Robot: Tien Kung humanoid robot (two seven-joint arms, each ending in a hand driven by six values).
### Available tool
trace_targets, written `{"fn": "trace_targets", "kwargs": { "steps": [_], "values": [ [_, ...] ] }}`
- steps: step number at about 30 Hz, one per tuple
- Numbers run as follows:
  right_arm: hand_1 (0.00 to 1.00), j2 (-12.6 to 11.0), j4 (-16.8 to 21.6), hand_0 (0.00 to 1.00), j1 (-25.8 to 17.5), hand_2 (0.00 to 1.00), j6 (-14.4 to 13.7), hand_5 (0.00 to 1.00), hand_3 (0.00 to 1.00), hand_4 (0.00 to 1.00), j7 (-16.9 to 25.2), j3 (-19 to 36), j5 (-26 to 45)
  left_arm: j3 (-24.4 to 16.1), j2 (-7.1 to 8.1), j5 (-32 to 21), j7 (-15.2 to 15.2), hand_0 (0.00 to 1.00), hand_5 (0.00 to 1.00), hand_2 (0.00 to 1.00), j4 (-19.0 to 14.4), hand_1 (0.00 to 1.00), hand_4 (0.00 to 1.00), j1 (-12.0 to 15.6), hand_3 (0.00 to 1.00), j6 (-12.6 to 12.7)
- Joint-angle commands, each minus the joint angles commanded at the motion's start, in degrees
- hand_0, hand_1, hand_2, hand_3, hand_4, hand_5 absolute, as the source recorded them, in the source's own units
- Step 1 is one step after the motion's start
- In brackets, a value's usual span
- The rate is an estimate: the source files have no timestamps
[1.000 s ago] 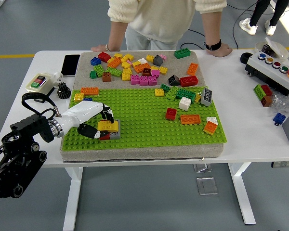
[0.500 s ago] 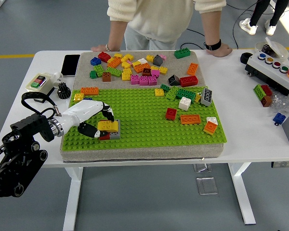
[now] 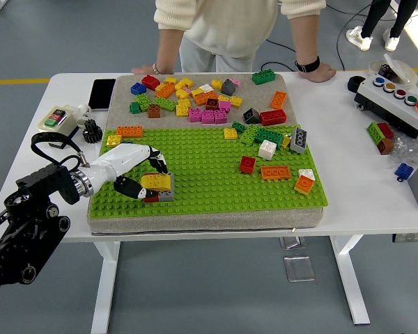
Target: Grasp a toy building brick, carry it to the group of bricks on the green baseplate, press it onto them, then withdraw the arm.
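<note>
Robot hand by a little stack of bricks

The left hand (image 3: 129, 170) sits on the green baseplate (image 3: 216, 181) – its fingers (image 3: 155, 161) loosely spread around the yellow brick (image 3: 157, 181), not squeezing it. That brick sits on the small brick group (image 3: 160, 195) at the plate's front left.

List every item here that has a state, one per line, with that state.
Left hand: over the baseplate's near left part, fingers loosely curled around the yellow brick.
Yellow brick: seated on top of a small stack, level.
Green baseplate: flat on the grey pad, bricks scattered on it.
Loose bricks: piled unsorted on the pad's far part.
Phone: face up, screen dark.
Person's hands: resting on the table's far edge.
</note>
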Motion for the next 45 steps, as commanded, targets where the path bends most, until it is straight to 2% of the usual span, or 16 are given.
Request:
{"fn": "trace_targets", "kwargs": {
  "steps": [21,35,45],
  "values": [
    [0.635,0.00,0.00,0.729,0.02,0.684,-0.02,0.491,0.620,0.944,-0.07,0.01,0.01,-0.99,-1.25,-0.41,0.24,0.694,0.103,0.562,1.22,0.624,0.936,-0.65,0.549,0.55],
    [0.635,-0.01,0.00,0.732,0.12,0.684,0.03,0.491,0.621,0.944,-0.01,0.34,-0.05,-1.19,-1.17,-0.64,0.20,0.694,0.103,0.562,0.91,0.625,0.936,-0.63,0.550,-0.02],
    [0.634,-0.12,0.00,0.732,0.00,0.684,0.12,0.490,0.620,0.944,-0.08,0.65,-0.12,-2.90,-0.03,-3.27,0.71,0.696,0.113,0.566,-4.29,0.629,0.957,1.09,0.552,-2.79]
  ]
}}
